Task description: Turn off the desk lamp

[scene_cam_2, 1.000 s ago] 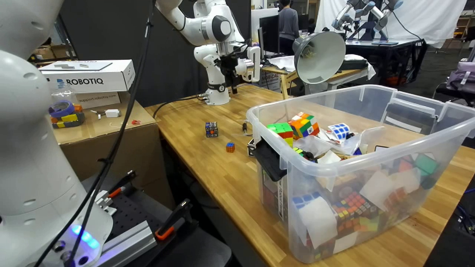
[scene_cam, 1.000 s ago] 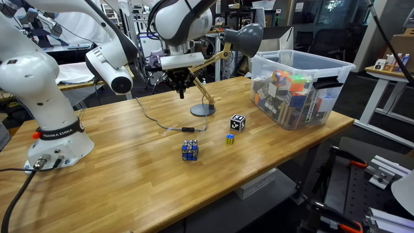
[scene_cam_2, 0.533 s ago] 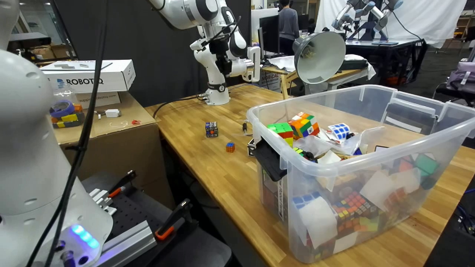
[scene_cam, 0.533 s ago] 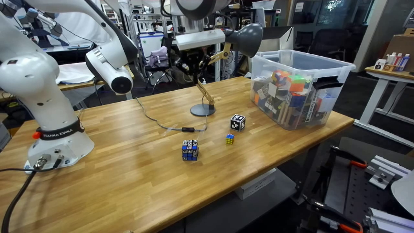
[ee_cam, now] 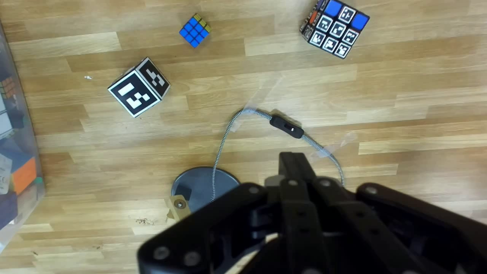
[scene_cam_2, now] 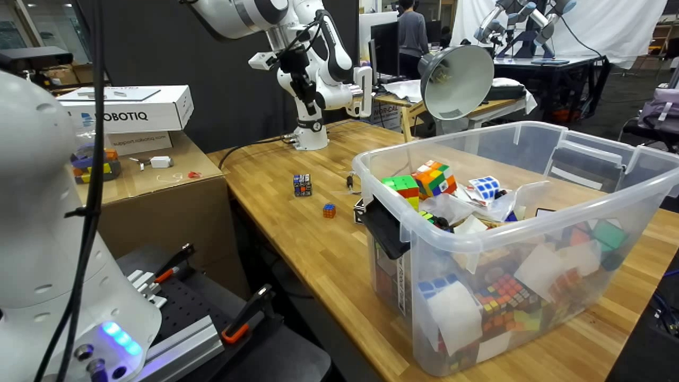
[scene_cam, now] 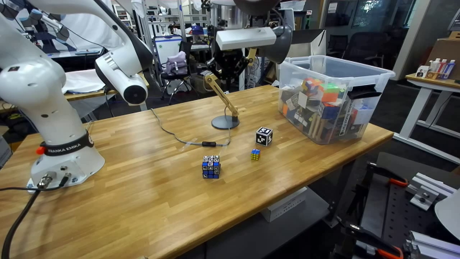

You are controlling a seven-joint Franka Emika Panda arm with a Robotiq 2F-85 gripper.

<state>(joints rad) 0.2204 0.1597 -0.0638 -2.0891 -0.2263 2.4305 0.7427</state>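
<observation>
The desk lamp stands on the table with its round dark base (scene_cam: 225, 122) and jointed wooden arm (scene_cam: 223, 95). Its shade (scene_cam_2: 459, 82) faces the camera in an exterior view, and no bright glow shows inside. Along the grey cord lies a black inline switch (ee_cam: 286, 126), between strips of clear tape. My gripper (ee_cam: 293, 155) is shut with nothing between its fingers; in the wrist view the tips sit just below the switch. In an exterior view the gripper (scene_cam: 228, 86) hangs well above the table, covering part of the lamp's upper arm. The wrist also hides some of the shade.
A large tag cube (ee_cam: 139, 87), a small cube (ee_cam: 194, 30) and a bigger patterned cube (ee_cam: 335, 28) lie near the cord. A clear bin (scene_cam: 336, 77) of puzzle cubes stands beside the lamp. Another white robot arm (scene_cam: 32, 86) is mounted at the table's far end.
My shut gripper has risen and travelled sideways, crossing in front of the lamp's arm in an exterior view. The lamp, cord, cubes and bin have stayed put.
</observation>
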